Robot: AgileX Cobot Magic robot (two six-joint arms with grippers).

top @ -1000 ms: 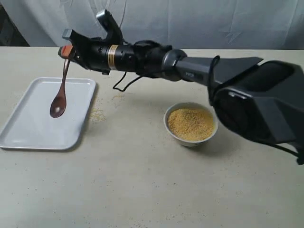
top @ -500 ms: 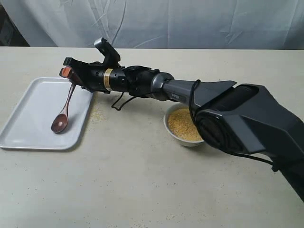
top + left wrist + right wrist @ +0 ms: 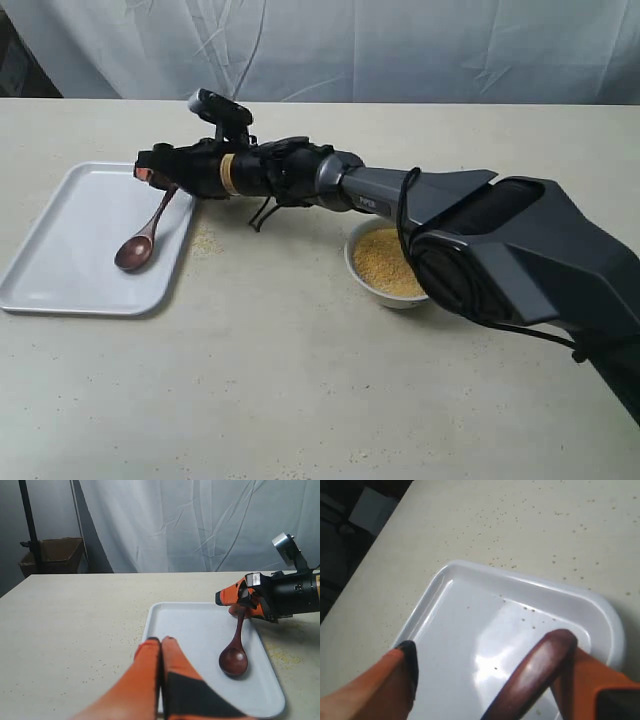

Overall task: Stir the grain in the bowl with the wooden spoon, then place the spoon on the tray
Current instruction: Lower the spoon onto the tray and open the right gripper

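The dark wooden spoon [image 3: 140,245] lies with its oval bowl on the white tray [image 3: 70,270], its handle slanting up into my right gripper [image 3: 150,172]. That gripper is open: in the right wrist view the handle [image 3: 535,675] leans on one finger while the other finger [image 3: 402,675] stands well apart over the tray [image 3: 470,615]. The white bowl [image 3: 400,297] of golden grain [image 3: 385,262] sits mid-table, partly behind the right arm. My left gripper [image 3: 161,640] is shut and empty, near the tray's [image 3: 200,630] edge, looking at the spoon [image 3: 234,657].
Spilled grain [image 3: 205,240] is scattered on the table beside the tray's right edge. A white cloth backdrop hangs behind the table. A dark stand and a box [image 3: 50,555] are off the table's far side in the left wrist view.
My right gripper came down towards the tray with the spoon. The spoon went from hanging to resting its bowl on the tray, handle more tilted.
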